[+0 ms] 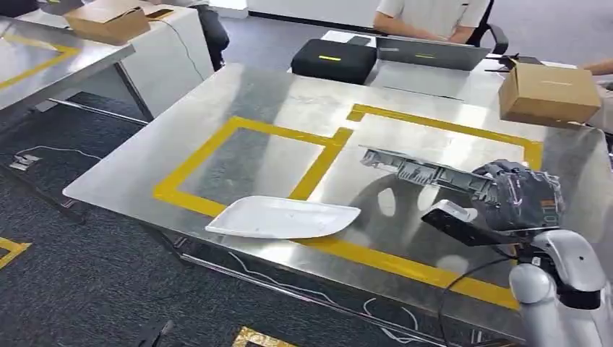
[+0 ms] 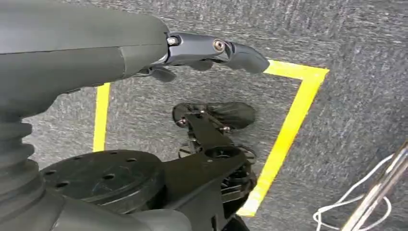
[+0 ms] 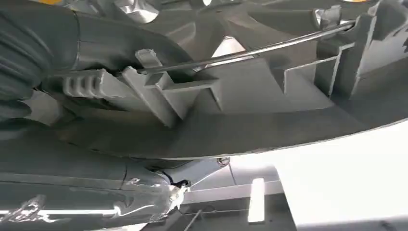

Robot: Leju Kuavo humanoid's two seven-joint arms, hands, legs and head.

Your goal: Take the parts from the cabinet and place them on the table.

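Right hand [image 1: 522, 199], nearest the head camera at the lower right, has its dark fingers [image 1: 506, 173] wrapped round 1 end of a long grey ribbed plastic part [image 1: 419, 172], and the rest of the part reaches out to the robot's left, held up above the steel table [image 1: 289, 101]. Below it lies the right-hand yellow tape rectangle [image 1: 448, 129], and the part's shadow falls inside that frame. A white plastic panel [image 1: 283, 217] already lies flat on the table, across the near tape line beside the left-hand rectangle.

My judgement is that the step in hand is setting this part down. Done well, the hand would lower with the part kept level, so the free end does not strike first and twist in the grip, and it would land inside the right-hand frame, well apart from the white panel. Only once the part rests on the steel should the fingers let go.

At the right wrist the part's underside shows close up, its ribs, clips and a thin metal rod, with the thumb pressed beneath it, detail the head camera cannot resolve. At the left wrist the left hand [image 2: 211, 50] hangs over grey carpet with floor tape, its fingers loosely apart and holding nothing
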